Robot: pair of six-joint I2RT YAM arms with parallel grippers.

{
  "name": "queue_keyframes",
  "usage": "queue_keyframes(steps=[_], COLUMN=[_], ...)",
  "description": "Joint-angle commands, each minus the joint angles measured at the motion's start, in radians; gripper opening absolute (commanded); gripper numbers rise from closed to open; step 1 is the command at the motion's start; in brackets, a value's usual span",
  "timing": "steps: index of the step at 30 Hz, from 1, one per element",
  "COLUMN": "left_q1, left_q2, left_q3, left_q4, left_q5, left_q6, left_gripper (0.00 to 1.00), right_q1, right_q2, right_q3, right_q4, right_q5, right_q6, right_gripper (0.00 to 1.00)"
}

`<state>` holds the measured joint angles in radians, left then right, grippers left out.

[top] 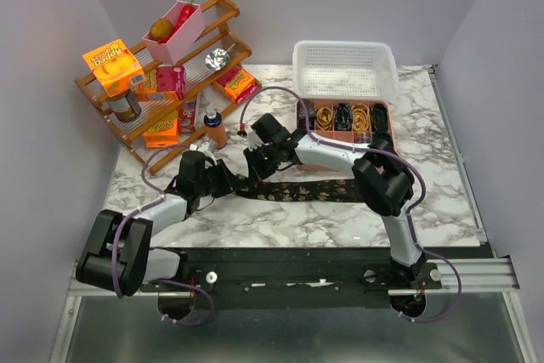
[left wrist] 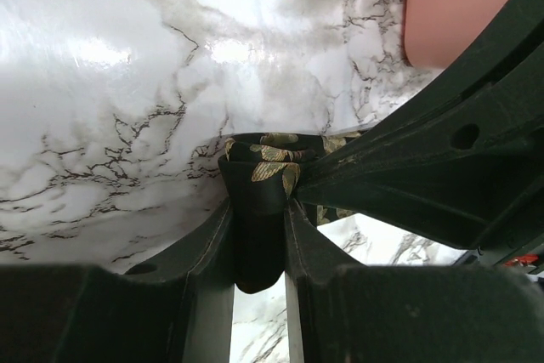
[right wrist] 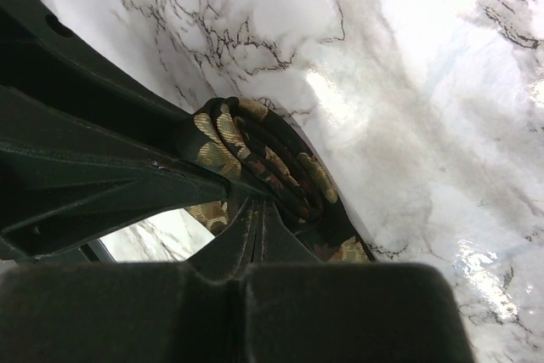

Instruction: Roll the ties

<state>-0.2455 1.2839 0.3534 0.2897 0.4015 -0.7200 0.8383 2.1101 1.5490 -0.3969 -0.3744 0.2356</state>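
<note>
- Two grippers sat at the left end of the tie (top: 306, 190), which lay as a dark, gold-patterned strip across the middle of the marble table (top: 280, 223), running from centre left toward the right arm's elbow.
- Your left gripper (top: 219, 183) was clamped on that end. In the left wrist view, the left gripper (left wrist: 259, 201) had a folded bunch of the tie (left wrist: 268, 163) squeezed between its two fingers, low in the centre of the frame.
- Your right gripper (top: 253, 166) stood just up and right of the left one in the top view, its fingers pressed fully together.
- From the right wrist, the right gripper (right wrist: 255, 206) touched a curled, layered part of the tie (right wrist: 272, 159) near the frame's centre. You could not tell whether any fabric was pinched between the tips.
- Several rolled ties (top: 363, 116) sat in the compartments of the pink tray (top: 303, 121) at upper right, just below the white basket (top: 344, 70).
- At upper left you had a wooden rack (top: 223, 8) holding boxes and jars, well apart from the tie.
</note>
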Motion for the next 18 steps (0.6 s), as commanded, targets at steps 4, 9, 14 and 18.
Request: queue_keyframes(steps=[4, 9, 14, 18], left_q1=[-0.035, -0.07, -0.129, -0.181], left_q2=[-0.084, -0.093, -0.061, -0.044], left_q3=[0.085, 0.157, 0.226, 0.265], left_q4=[-0.231, -0.351, -0.42, -0.466], left_q5=[-0.162, -0.239, -0.322, -0.386], left_q6=[0.105, 0.135, 0.142, 0.14], left_gripper=[0.23, 0.2, 0.19, 0.18], right_q1=[-0.007, -0.007, -0.005, -0.005], right_q2=[0.028, 0.048, 0.076, 0.093], right_q3=[0.022, 0.04, 0.057, 0.069], right_q4=[-0.045, -0.046, -0.049, -0.049], right_q5=[0.048, 0.028, 0.003, -0.014], right_q6=[-0.009, -0.002, 0.013, 0.021], right_gripper=[0.01, 0.01, 0.01, 0.01])
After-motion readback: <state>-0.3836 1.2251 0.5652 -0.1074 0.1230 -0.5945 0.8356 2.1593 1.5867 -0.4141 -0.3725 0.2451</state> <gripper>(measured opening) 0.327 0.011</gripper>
